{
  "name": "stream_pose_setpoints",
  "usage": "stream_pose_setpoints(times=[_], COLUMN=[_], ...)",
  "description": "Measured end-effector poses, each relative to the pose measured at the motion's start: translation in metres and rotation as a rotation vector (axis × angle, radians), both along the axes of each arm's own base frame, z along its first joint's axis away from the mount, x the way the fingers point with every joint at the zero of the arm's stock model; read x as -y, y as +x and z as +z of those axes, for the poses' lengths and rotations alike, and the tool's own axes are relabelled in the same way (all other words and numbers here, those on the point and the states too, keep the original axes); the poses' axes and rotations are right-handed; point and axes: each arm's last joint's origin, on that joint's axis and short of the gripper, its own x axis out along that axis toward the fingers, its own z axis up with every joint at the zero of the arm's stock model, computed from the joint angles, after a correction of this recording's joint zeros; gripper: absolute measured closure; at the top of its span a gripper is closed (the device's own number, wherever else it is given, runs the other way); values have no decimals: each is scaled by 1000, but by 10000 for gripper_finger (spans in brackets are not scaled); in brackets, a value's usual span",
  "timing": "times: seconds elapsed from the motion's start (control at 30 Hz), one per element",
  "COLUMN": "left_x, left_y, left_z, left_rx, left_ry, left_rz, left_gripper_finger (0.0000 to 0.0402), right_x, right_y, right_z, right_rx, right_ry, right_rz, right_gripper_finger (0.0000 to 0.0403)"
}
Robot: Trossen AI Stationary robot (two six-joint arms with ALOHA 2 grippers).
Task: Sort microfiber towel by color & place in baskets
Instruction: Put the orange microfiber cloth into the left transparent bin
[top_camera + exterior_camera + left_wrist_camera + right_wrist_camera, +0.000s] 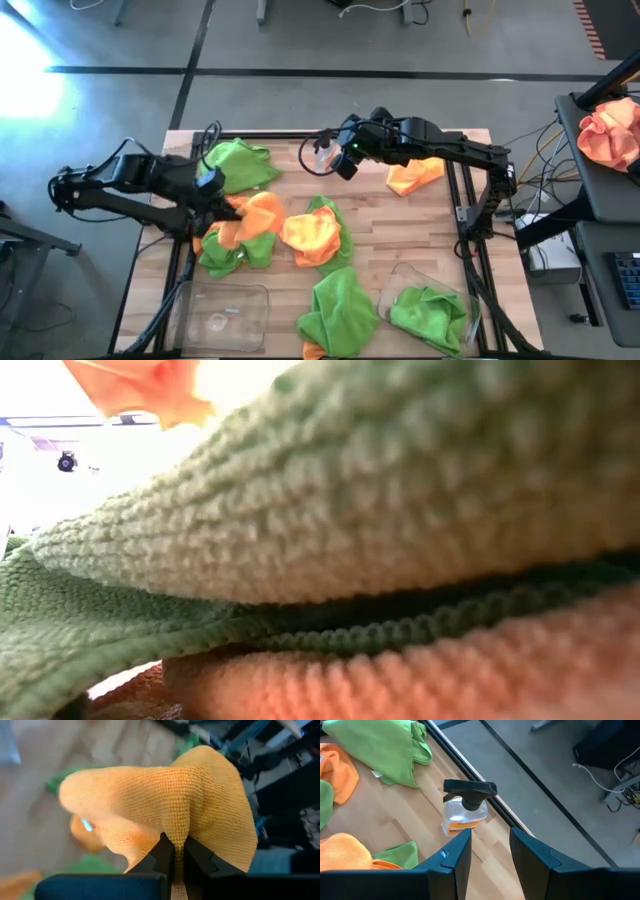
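Orange and lime green microfiber towels lie in a loose pile in the middle of the table. My left gripper is at the pile's left end, shut on an orange towel. A green towel lies behind it, and another orange towel rests on green ones. A single orange towel lies at the far right. My right gripper hovers open near the far edge, just short of a clear spray bottle. Two clear baskets stand at the near edge: the left one holds no towel, the right one holds a green towel. My left gripper pinches a raised fold of the orange towel between its two fingers. The cloth bulges out beyond the fingertips, several layers gathered together. In the high view the whole towel hangs in the air above the green towels of the pile.
The spray bottle stands upright by the table's far edge. A green towel lies between the two baskets, and it fills the low view together with an orange one. A paler orange cloth bundle sits on a stand off the table to the right.
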Motion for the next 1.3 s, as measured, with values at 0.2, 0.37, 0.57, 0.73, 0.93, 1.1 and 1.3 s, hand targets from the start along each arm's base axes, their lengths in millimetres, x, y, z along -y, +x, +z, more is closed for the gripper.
stream_pose_setpoints(times=[0.2, 0.37, 0.57, 0.73, 0.93, 1.1, 1.3], left_x=[24, 43, 63, 81, 103, 127, 152], left_y=[0, 2, 13, 27, 34, 29, 21], left_z=[0, -5, -14, -27, -40, -44, -49], left_rx=[-41, -109, -218, -324, -444, -486, -459], left_ry=[-117, -165, -211, -220, -264, -331, -354], left_rz=[-102, -143, -131, -118, -76, -44, 46], left_gripper_finger=[393, 393, 388, 380, 378, 378, 378], right_x=[2, 4, 3, 4, 2, 1, 1], right_y=[-1, -2, -5, -10, -21, -27, -27], right_z=[-1, -1, -3, -7, -12, -14, -14], right_rx=[-8, -13, -55, -125, -242, -304, -311], right_ry=[6, 7, 11, 17, 45, 63, 56], right_rz=[-12, -18, -15, -11, -25, -42, -26], right_gripper_finger=[275, 275, 275, 275, 275, 275, 275])
